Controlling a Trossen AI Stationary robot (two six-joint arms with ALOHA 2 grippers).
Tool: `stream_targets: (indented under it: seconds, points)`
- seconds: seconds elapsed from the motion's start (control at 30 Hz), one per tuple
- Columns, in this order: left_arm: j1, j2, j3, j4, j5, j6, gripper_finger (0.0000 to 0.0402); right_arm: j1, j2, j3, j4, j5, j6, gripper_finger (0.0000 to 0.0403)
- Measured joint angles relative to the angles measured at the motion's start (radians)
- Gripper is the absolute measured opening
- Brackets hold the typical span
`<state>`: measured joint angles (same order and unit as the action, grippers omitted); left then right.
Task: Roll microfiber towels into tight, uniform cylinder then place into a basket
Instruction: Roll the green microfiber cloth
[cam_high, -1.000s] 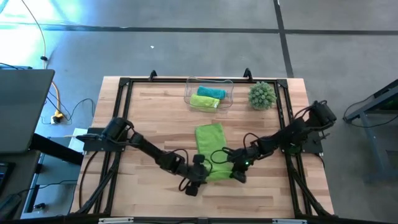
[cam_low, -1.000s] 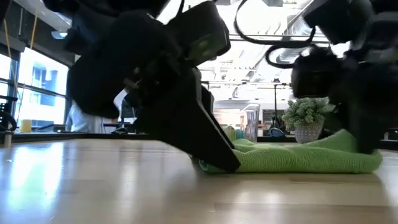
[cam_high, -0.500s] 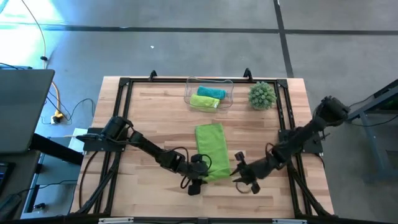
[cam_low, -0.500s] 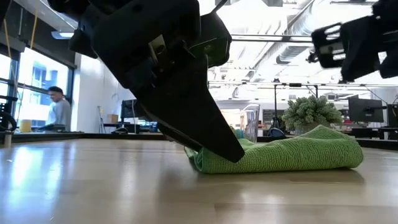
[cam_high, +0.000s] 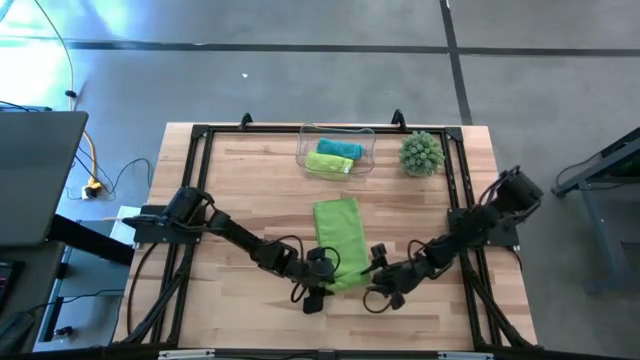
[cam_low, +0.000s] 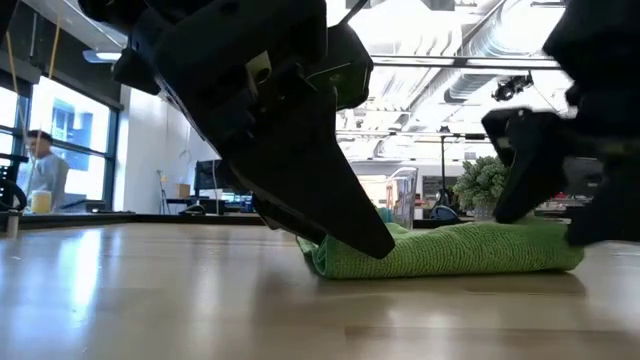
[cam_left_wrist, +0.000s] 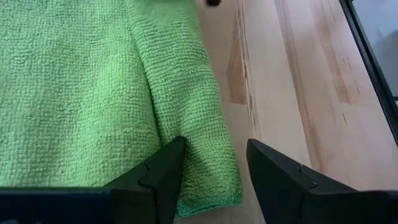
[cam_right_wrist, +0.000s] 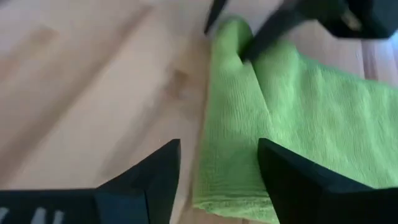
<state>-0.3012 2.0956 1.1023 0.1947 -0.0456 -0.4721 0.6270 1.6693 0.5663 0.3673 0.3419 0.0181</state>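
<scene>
Returning from its swing out toward the table's right edge half a second ago, the right gripper (cam_high: 378, 291) now hangs at the near right corner of the lime green towel (cam_high: 339, 241), fingers spread and holding nothing; a second ago it sat over that end of the cloth. The left gripper (cam_high: 318, 288) has not shifted: it stays at the near left corner, one finger (cam_left_wrist: 163, 174) pressing on the started roll and the other (cam_left_wrist: 280, 180) off the cloth over bare wood, so the jaws stand apart with the rolled edge between them. This pinning appears intended to keep the roll from springing open while the right arm repositions. The towel lies lengthwise at mid-table, its near end folded over into a low, loose hump, its far end flat and pointing toward the basket (cam_high: 363, 165). The basket stands at the far edge, already containing a teal towel (cam_high: 339, 149) and a second green towel (cam_high: 329, 164), both rolled. A plant ball (cam_high: 421, 153) sits just right of it. The roll is judged barely begun.
</scene>
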Motion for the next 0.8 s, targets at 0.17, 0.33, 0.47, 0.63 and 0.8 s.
stream_targets:
  seconds: [0.17,0.33,0.47,0.63,0.8]
  points:
    - [0.0,0.0,0.0,0.002,0.0,-0.007,0.0166,-0.005,0.061,0.003,0.002,0.028,0.033,0.0213]
    - [-0.001,0.003,-0.002,0.043,0.022,-0.05,0.0166,-0.004,0.088,0.004,-0.002,0.032,0.23,0.0193]
    - [-0.002,-0.01,-0.005,0.081,0.03,-0.1,0.0166,-0.003,0.089,0.007,-0.034,0.037,0.402,0.014]
    - [-0.006,-0.053,-0.006,0.066,0.036,-0.108,0.0166,0.006,0.088,0.006,-0.067,0.049,0.565,0.0045]
    - [-0.025,-0.118,-0.006,0.04,0.016,-0.035,0.0166,0.003,0.08,0.006,-0.061,-0.029,0.686,0.0015]
